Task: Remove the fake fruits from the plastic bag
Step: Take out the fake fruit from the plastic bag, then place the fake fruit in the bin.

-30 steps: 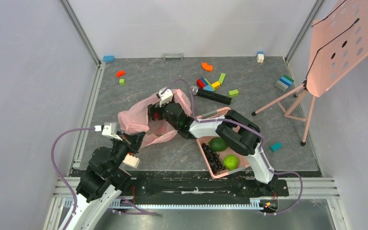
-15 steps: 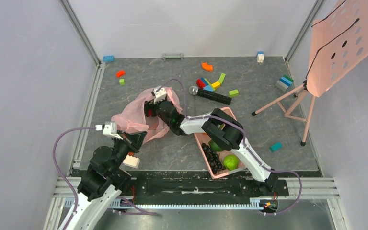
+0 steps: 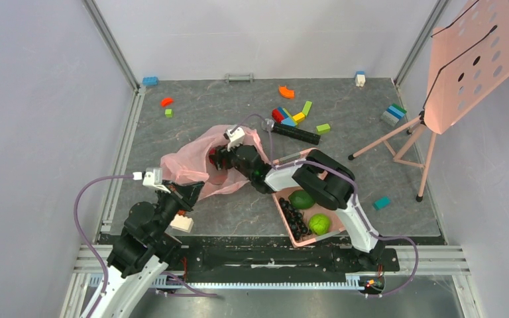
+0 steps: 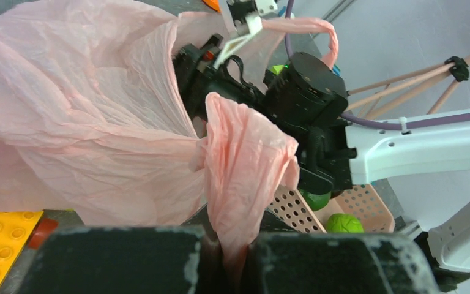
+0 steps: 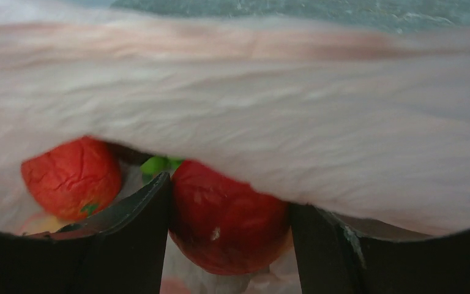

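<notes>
The pink plastic bag (image 3: 189,165) lies crumpled left of centre. My left gripper (image 3: 187,193) is shut on its near edge; the left wrist view shows the pinched fold (image 4: 245,177) between the jaws of that gripper (image 4: 229,248). My right gripper (image 3: 217,159) reaches into the bag's mouth and is shut on a smooth red fruit (image 5: 232,226), under a fold of the bag (image 5: 281,104). A second, wrinkled red fruit (image 5: 70,177) and a bit of a green one (image 5: 158,164) lie behind it inside the bag. A lime-green bumpy fruit (image 3: 319,224) sits in the basket.
The pink slotted basket (image 3: 282,201) stands right of the bag and holds a green mango (image 3: 301,199) and black grapes (image 3: 293,217). A microphone (image 3: 291,132) and several toy blocks (image 3: 290,116) lie behind. A pink music stand (image 3: 467,63) stands at the right.
My right gripper pushed left, deeper into the bag, then drew back right toward the basket. The bag shifted with it. My left gripper has stayed put, holding the bag.
</notes>
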Robot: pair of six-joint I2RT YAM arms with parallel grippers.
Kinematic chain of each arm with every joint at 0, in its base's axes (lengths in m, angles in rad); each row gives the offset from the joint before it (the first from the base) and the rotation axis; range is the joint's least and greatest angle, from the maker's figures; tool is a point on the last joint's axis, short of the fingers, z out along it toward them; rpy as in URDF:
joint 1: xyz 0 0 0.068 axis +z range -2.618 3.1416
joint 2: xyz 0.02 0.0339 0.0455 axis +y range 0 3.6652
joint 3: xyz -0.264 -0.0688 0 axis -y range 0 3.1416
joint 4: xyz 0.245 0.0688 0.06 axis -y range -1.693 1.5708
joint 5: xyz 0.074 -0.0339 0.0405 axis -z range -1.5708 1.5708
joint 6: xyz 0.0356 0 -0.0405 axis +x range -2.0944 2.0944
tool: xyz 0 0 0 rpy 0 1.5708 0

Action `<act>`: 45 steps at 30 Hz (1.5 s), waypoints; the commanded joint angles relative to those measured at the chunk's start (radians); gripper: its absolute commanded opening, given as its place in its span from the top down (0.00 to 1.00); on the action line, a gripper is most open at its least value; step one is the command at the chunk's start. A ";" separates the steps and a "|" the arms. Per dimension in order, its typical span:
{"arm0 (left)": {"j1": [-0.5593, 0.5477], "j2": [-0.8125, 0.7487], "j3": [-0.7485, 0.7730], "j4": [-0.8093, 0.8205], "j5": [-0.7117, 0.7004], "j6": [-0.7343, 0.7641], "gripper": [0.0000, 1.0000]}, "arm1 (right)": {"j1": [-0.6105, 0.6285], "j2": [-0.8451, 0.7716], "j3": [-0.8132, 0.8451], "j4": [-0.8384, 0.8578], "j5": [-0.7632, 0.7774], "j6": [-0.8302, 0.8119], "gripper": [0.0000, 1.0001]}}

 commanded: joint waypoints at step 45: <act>0.003 0.078 -0.020 0.075 -0.018 -0.037 0.97 | 0.003 -1.241 -0.566 -0.725 -0.302 -0.079 0.52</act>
